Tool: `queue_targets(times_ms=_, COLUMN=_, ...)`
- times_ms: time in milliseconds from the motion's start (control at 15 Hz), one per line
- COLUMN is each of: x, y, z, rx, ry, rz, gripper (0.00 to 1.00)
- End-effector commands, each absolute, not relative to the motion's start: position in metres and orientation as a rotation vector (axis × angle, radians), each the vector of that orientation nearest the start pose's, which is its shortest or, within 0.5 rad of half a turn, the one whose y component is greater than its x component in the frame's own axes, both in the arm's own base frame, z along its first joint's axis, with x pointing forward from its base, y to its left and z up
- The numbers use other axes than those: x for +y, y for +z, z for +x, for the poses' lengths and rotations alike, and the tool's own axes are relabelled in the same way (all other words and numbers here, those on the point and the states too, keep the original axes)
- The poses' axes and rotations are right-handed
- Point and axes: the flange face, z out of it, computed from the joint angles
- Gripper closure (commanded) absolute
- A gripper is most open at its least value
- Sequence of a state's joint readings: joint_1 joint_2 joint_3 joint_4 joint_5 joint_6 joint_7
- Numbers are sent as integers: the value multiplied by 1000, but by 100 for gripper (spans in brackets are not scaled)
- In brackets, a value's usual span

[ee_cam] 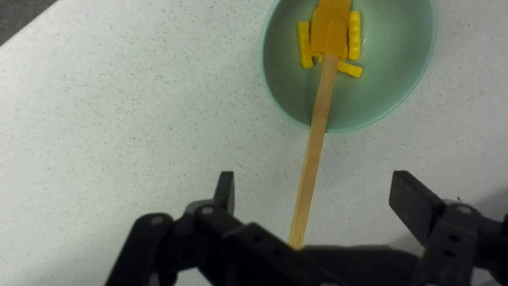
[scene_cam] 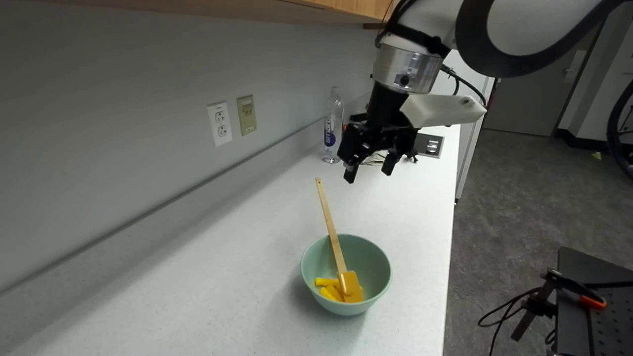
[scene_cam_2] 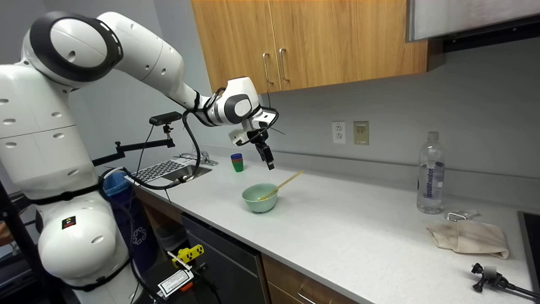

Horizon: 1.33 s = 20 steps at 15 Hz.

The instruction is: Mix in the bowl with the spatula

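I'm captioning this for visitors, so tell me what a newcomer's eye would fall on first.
Probably the large white jointed robot arm filling the left of an exterior view, its black two-fingered gripper open above the speckled white countertop. Next comes the round mint-green bowl on that countertop, a long wooden-handled spatula leaning out of it, the orange-yellow blade lying over bright yellow pieces inside.
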State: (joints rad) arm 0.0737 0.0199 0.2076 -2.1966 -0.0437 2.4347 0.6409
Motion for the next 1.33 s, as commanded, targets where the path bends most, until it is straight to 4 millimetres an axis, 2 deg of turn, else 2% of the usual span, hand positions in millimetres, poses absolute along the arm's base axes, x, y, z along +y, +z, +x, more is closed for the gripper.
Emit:
queue_targets(times_ms=0, x=156, y=394, z=537, rx=514, ry=-324, rz=-3005, gripper=0)
queue_targets(times_ms=133, x=158, y=388, z=539, rx=517, ry=-311, rz=-3006, gripper=0)
queue_targets(times_ms=467, x=156, y=389, z=539, rx=521, ry=-314, rz=-3005, gripper=0)
queue_targets(times_ms=667, x=155, y=382, z=546, rx=512, ry=-319, rz=-3033, gripper=0)
queue_targets(times_ms=933, x=152, y=364, z=562, rx=546, ry=-330, rz=-2995, gripper=0)
queue_targets(times_ms=1267, x=153, y=352, z=587, rx=574, ry=-458, rz=-2911, gripper=0)
